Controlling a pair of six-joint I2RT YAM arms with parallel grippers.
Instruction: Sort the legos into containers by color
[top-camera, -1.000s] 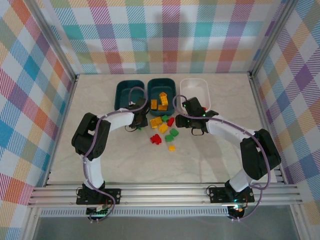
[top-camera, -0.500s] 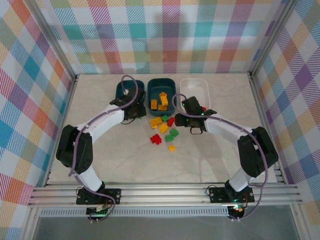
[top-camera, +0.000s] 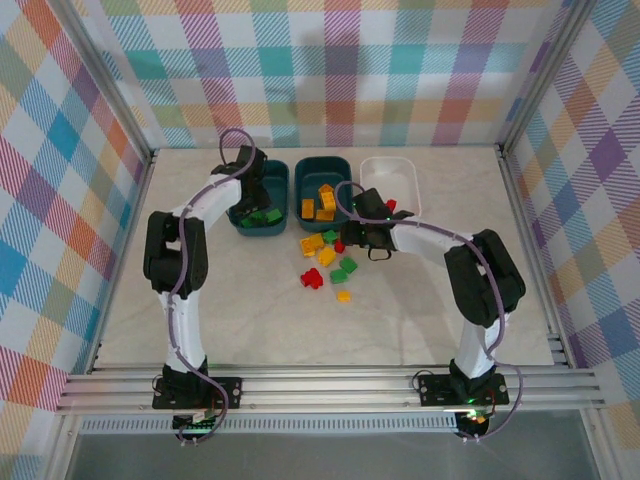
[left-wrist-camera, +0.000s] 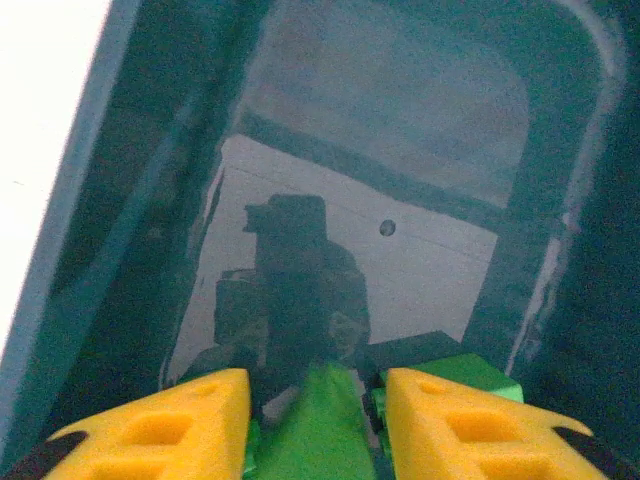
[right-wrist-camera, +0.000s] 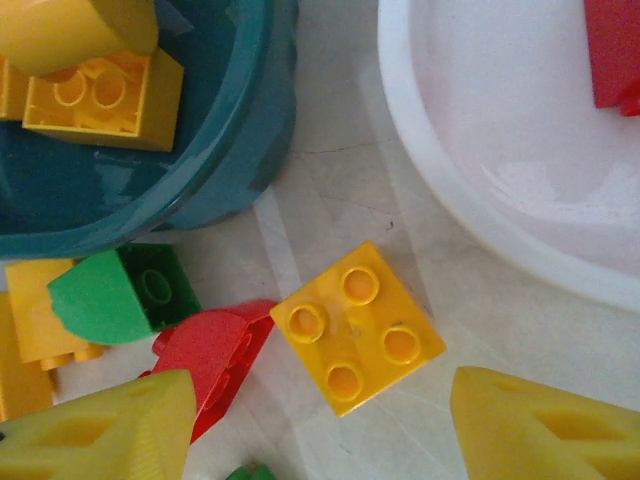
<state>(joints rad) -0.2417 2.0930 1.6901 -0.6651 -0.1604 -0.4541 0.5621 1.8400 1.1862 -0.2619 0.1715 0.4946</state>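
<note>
My left gripper (top-camera: 255, 195) hangs over the left teal container (top-camera: 238, 190), which holds green legos (top-camera: 264, 216). In the left wrist view its fingers (left-wrist-camera: 160, 425) stand slightly apart, with a blurred green lego (left-wrist-camera: 318, 435) loose between them and gaps on both sides. My right gripper (right-wrist-camera: 320, 430) is open and straddles a yellow four-stud lego (right-wrist-camera: 357, 327) on the table, between the middle teal container (right-wrist-camera: 250, 130) and the white container (right-wrist-camera: 480, 200). Yellow legos (top-camera: 322, 200) lie in the middle container. A red lego (right-wrist-camera: 612, 50) lies in the white one.
Loose legos lie on the table in front of the containers: yellow (top-camera: 312, 243), green (top-camera: 348, 265), red (top-camera: 312, 278) and a small yellow one (top-camera: 344, 296). A red lego (right-wrist-camera: 210, 355) and a green one (right-wrist-camera: 120, 292) sit just left of the right gripper's fingers.
The left arm swung from the pile back over the left teal container and its jaws parted round the green lego. The right gripper shifted slightly left toward the containers and opened wider.
</note>
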